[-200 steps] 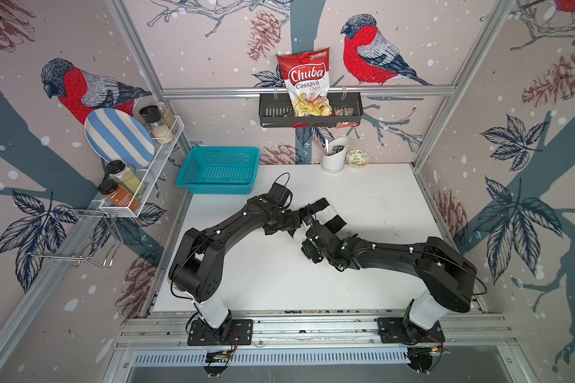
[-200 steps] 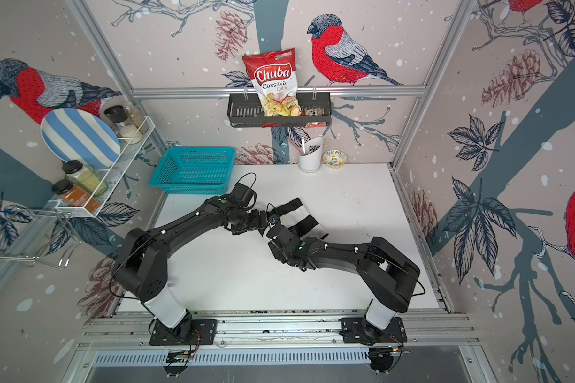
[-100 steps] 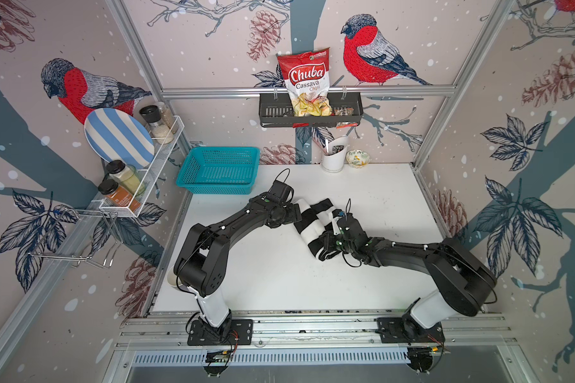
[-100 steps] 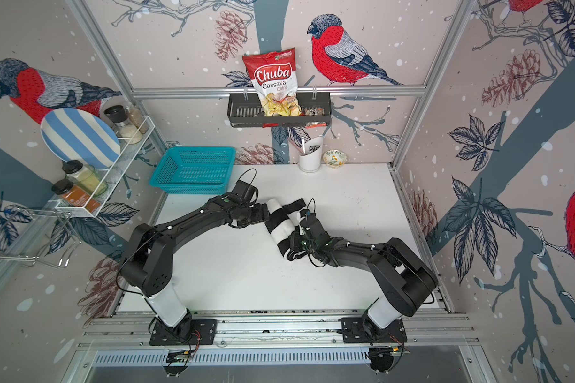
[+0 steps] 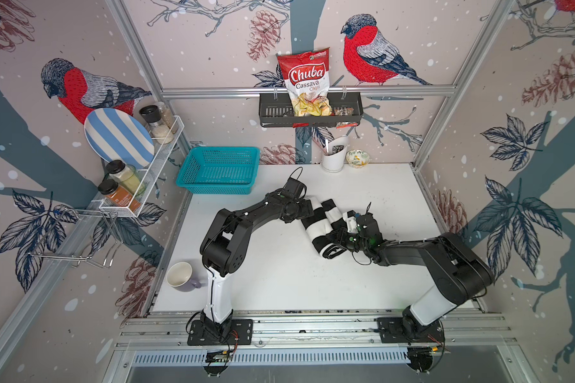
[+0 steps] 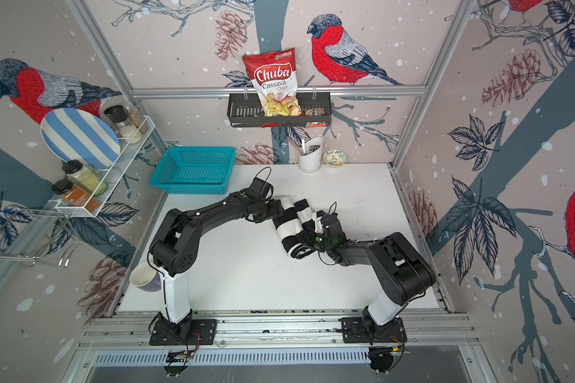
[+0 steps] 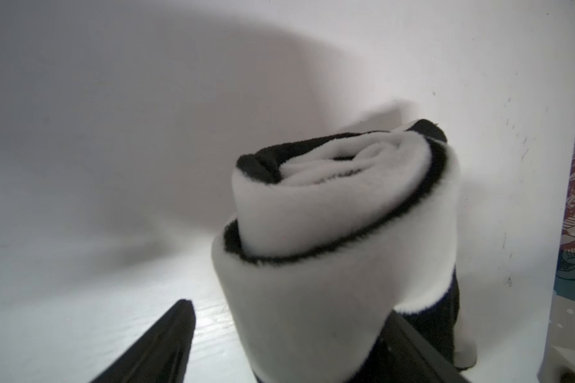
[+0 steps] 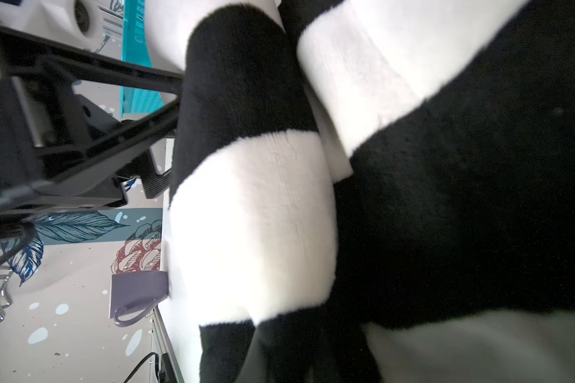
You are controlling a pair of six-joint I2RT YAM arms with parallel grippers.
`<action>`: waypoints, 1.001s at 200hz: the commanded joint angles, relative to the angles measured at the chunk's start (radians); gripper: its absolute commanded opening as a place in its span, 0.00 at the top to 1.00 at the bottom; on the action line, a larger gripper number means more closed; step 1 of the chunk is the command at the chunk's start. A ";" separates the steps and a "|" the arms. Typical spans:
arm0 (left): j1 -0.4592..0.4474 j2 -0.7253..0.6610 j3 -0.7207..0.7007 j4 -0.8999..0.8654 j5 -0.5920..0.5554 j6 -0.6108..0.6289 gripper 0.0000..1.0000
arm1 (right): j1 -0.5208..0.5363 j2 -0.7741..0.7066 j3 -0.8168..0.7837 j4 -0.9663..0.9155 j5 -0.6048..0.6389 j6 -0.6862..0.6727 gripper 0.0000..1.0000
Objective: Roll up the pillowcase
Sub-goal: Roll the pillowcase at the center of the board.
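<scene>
One thick roll is formed by the pillowcase (image 5: 319, 228), which is laid near the middle of the white table (image 5: 279, 282). It lies between the two arms and well apart from the teal basket (image 5: 218, 169) at the back left corner. In both top views the long axis is seen to run from the back of the table toward the front. It is tilted a little, so that the far end points toward the basket side and the near end toward the robot's right. A shorter second bulge of the same cloth is pressed against the roll on the robot's right side.

Broad black and white bands are wrapped around the roll, crosswise to its axis, and the cloth has a plush nap. In the left wrist view the pillowcase (image 7: 312, 232) is met end-on, as a somewhat flattened spiral of white layers edged with thin black lines.

The left gripper (image 5: 307, 209) is placed at the far end with its jaws spread wide. One of its fingers (image 7: 166, 341) is clear of the cloth, while the other is overlapped by the outer layer. The right gripper (image 5: 337, 237) is set against the near right side of the roll and is closed. Its tips are hidden by the striped fabric (image 8: 253, 225) that fills the right wrist view, so whether cloth is pinched cannot be told.
</scene>
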 commanded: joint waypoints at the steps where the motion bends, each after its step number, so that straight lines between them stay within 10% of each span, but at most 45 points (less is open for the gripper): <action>1: -0.019 0.047 0.024 -0.029 -0.018 0.009 0.21 | -0.002 -0.023 0.013 -0.197 0.070 -0.053 0.85; 29: -0.034 0.059 0.014 -0.008 -0.018 0.004 0.22 | 0.044 -0.115 0.075 -0.423 0.341 -0.149 0.41; 69: -0.034 0.058 0.012 0.008 -0.006 0.010 0.22 | 0.217 -0.248 0.200 -0.662 0.855 -0.298 0.19; 122: -0.033 0.053 0.009 0.009 0.006 0.013 0.22 | 0.447 -0.125 0.333 -0.560 0.989 -0.652 0.17; 173: -0.031 0.051 0.001 0.014 0.011 0.011 0.22 | 0.482 0.151 0.443 -0.567 1.138 -0.690 0.17; 200: -0.030 0.050 0.003 0.017 0.014 0.008 0.22 | 0.480 0.227 0.481 -0.635 1.117 -0.603 0.66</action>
